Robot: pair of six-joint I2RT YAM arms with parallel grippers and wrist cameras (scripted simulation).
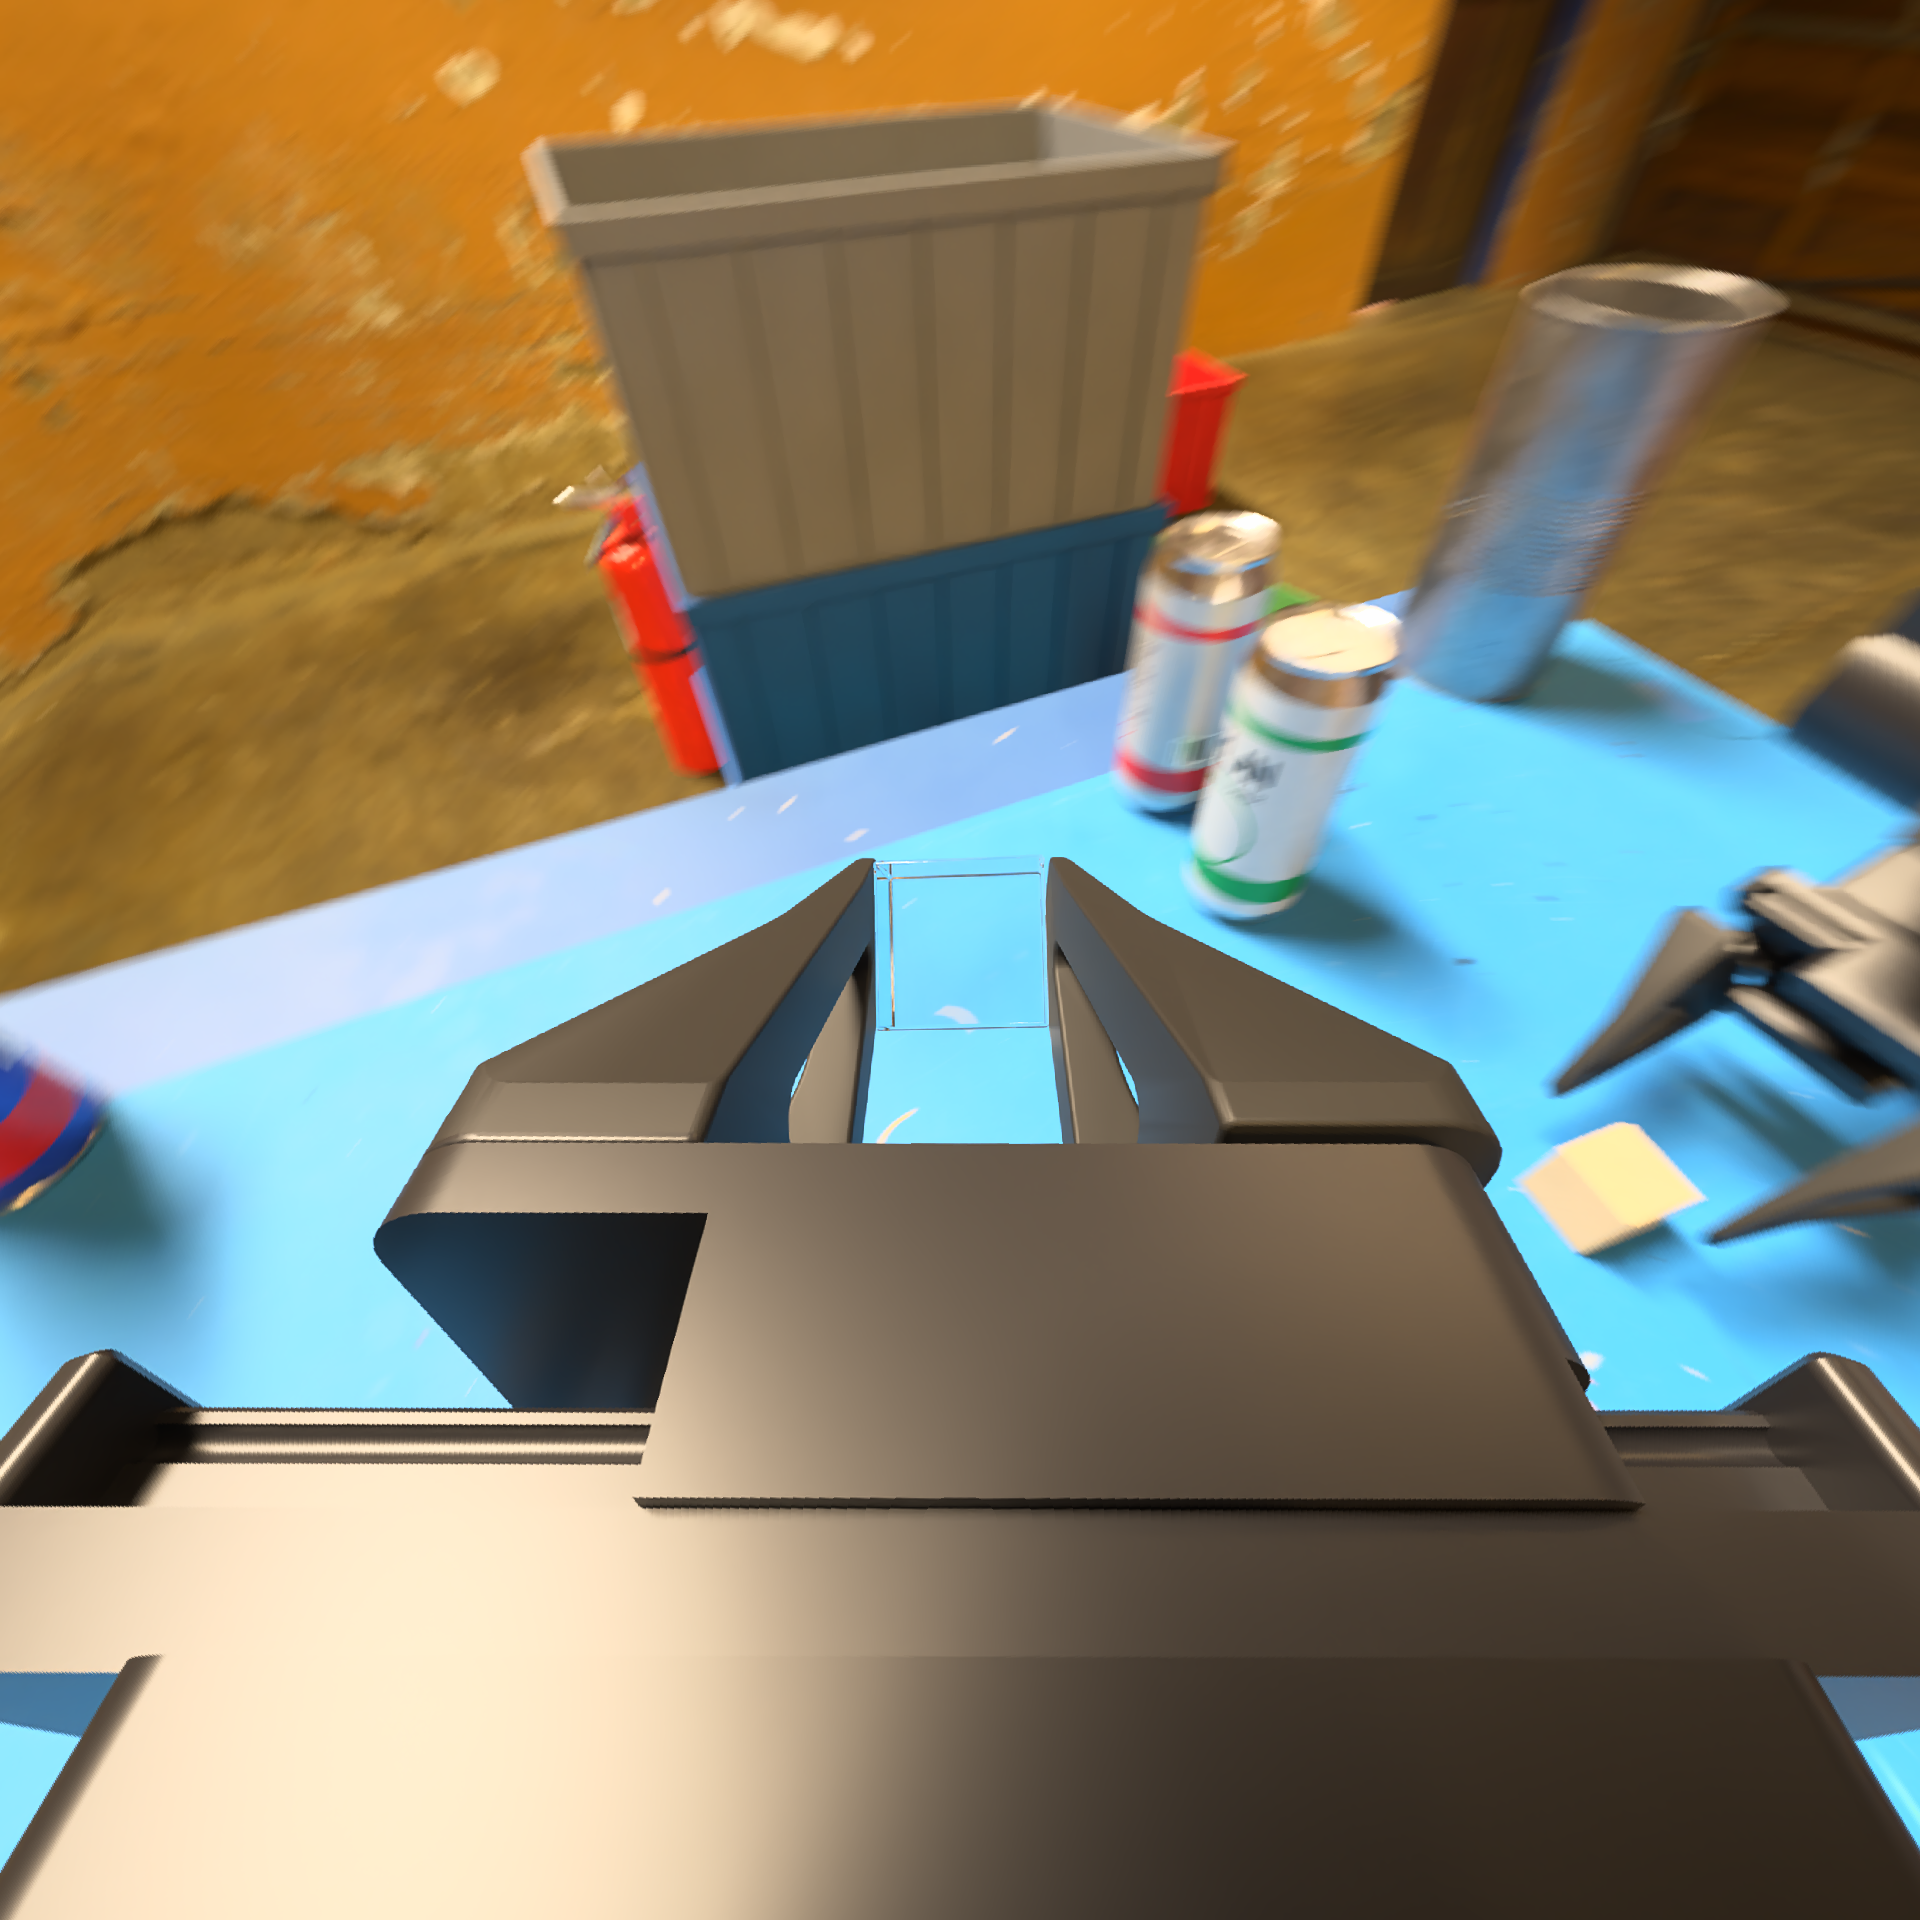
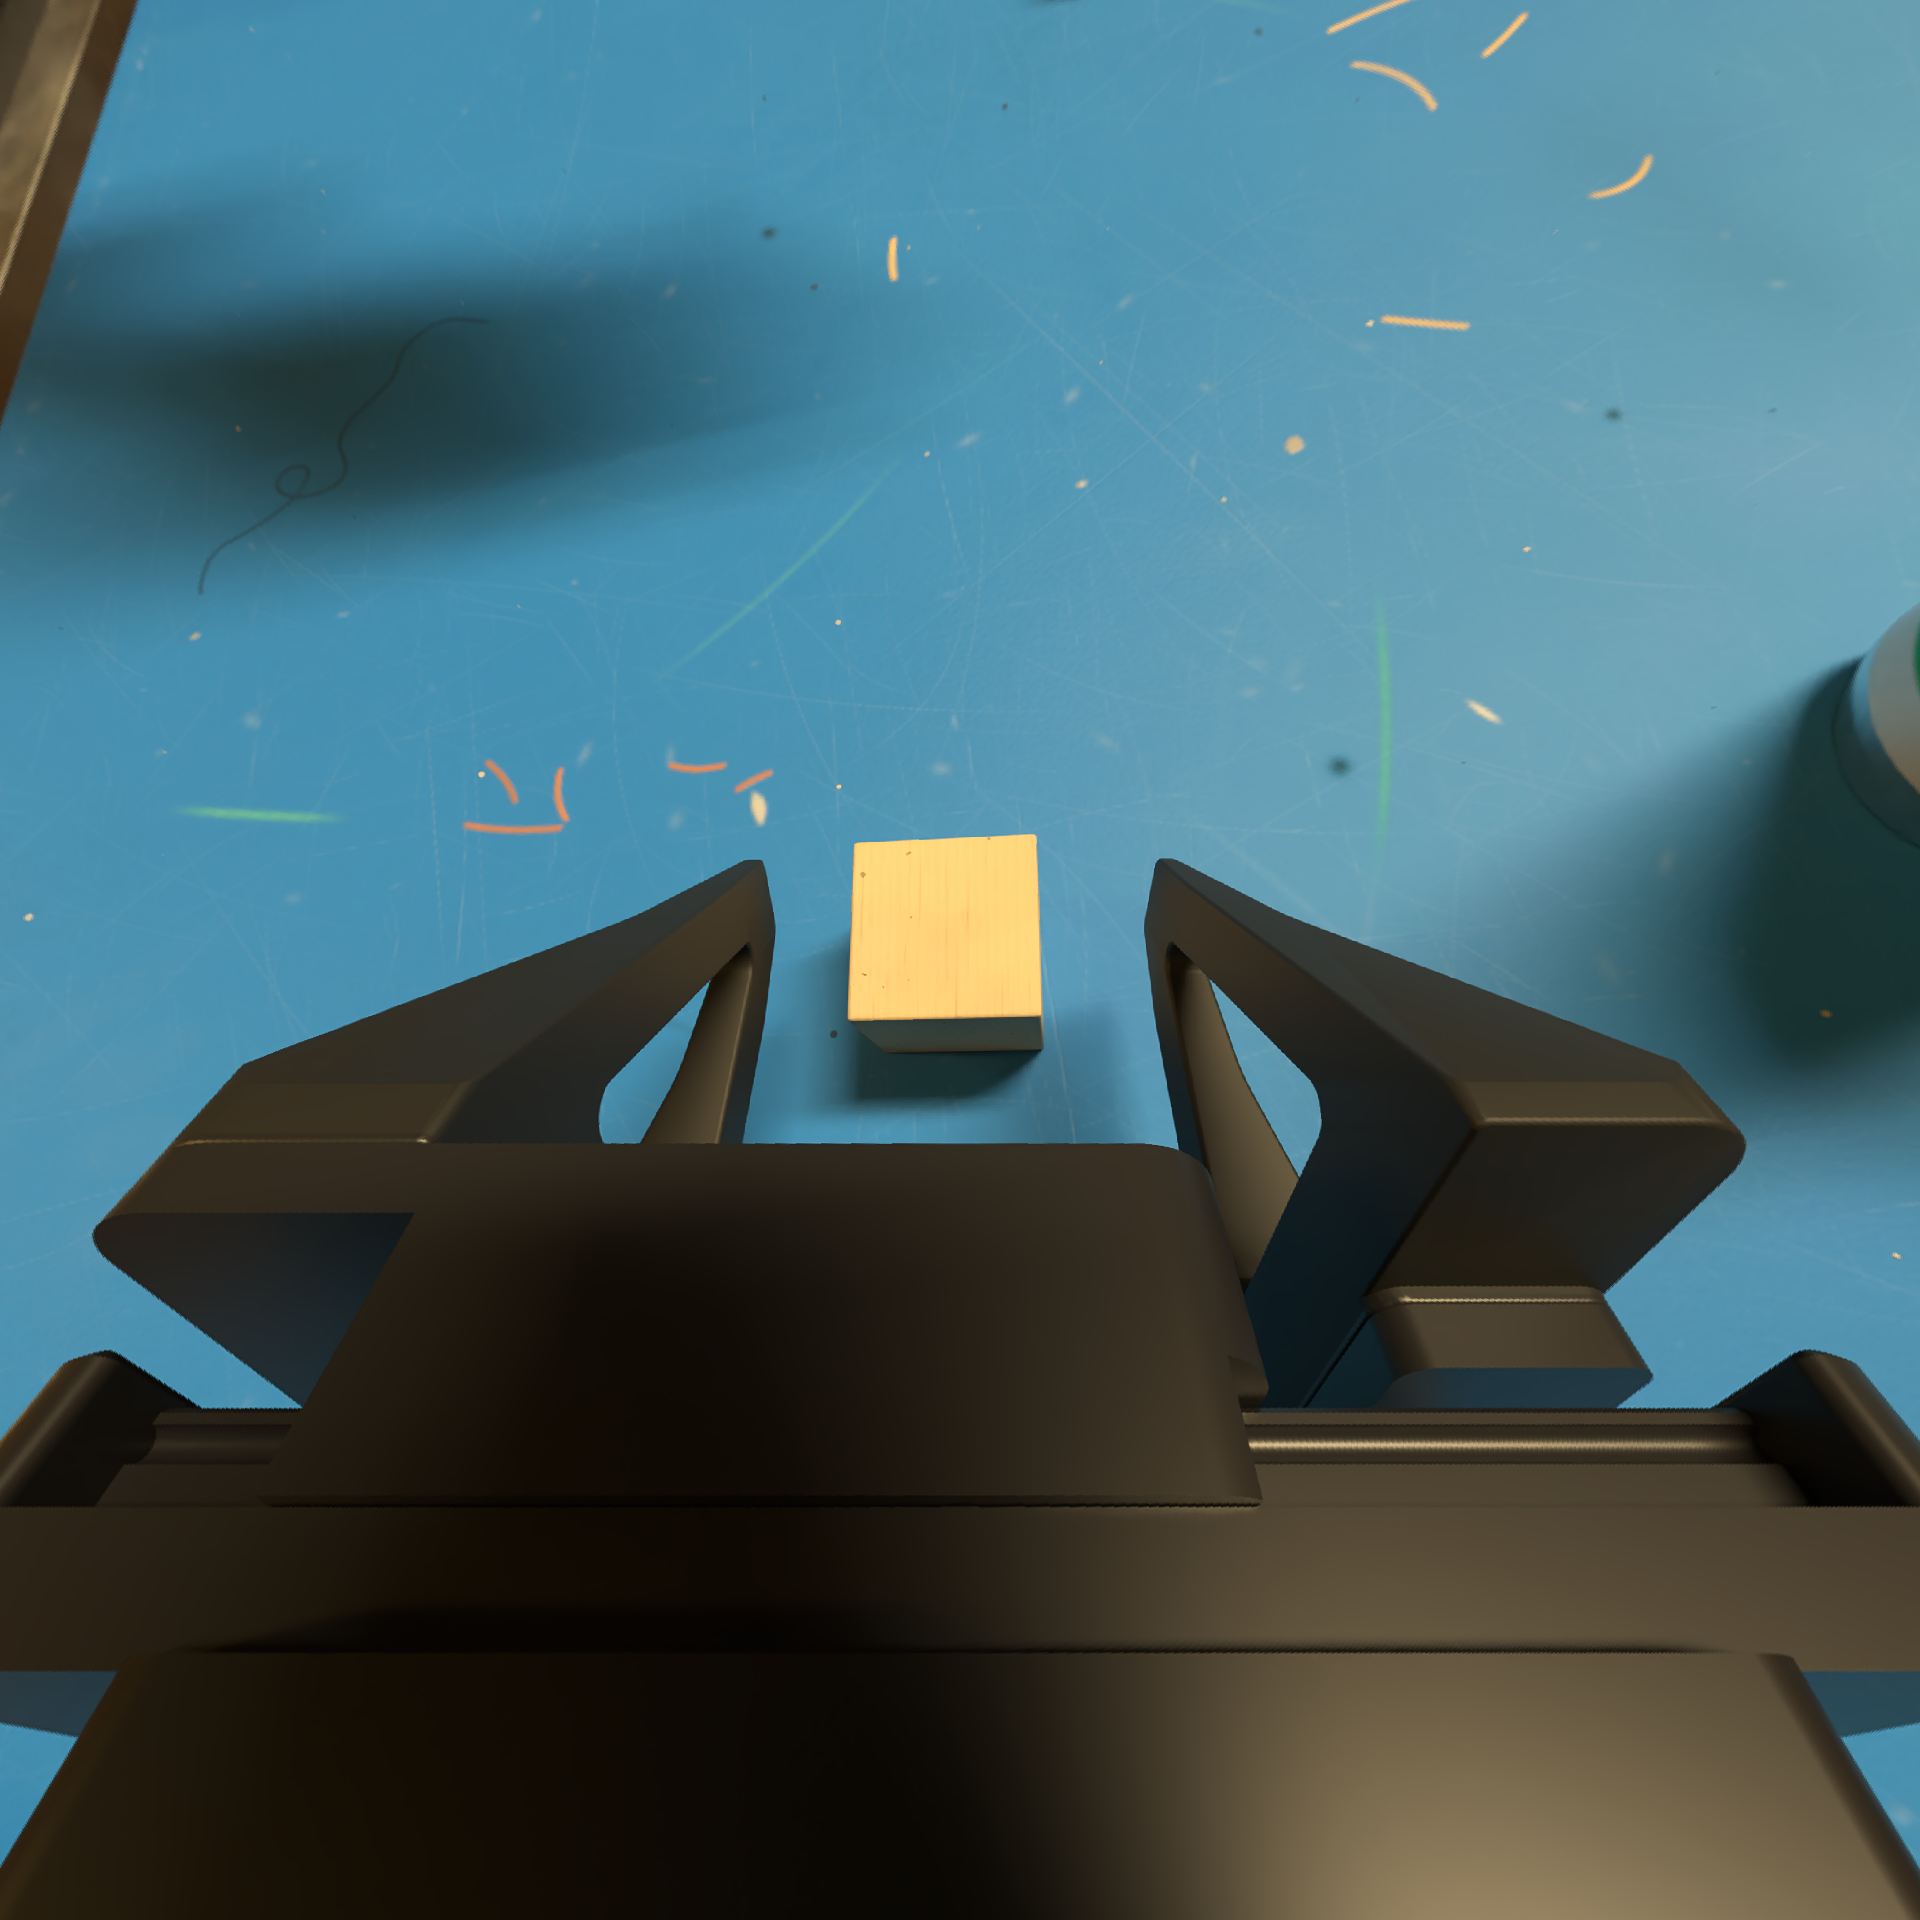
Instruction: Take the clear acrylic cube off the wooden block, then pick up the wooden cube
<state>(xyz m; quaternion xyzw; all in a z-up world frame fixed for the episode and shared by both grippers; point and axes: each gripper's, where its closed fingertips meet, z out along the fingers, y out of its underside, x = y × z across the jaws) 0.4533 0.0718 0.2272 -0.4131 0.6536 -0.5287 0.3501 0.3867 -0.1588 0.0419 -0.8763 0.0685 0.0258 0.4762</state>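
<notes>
Left gripper (image 1: pixel 961 883) around acrylic cube (image 1: pixel 958 951)

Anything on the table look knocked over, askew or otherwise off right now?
Nothing stands out. The left tool grips the clear acrylic cube squarely; the wooden cube sits flat on the blue table between the right tool's open fingers. Both cans look upright. Only thin scratches, shavings, specks and a dark thread mark the tabletop.

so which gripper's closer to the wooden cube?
Right. The right gripper hangs open over the wooden cube, fingers either side, not touching. The left gripper is off to one side, shut on the clear cube.
</notes>
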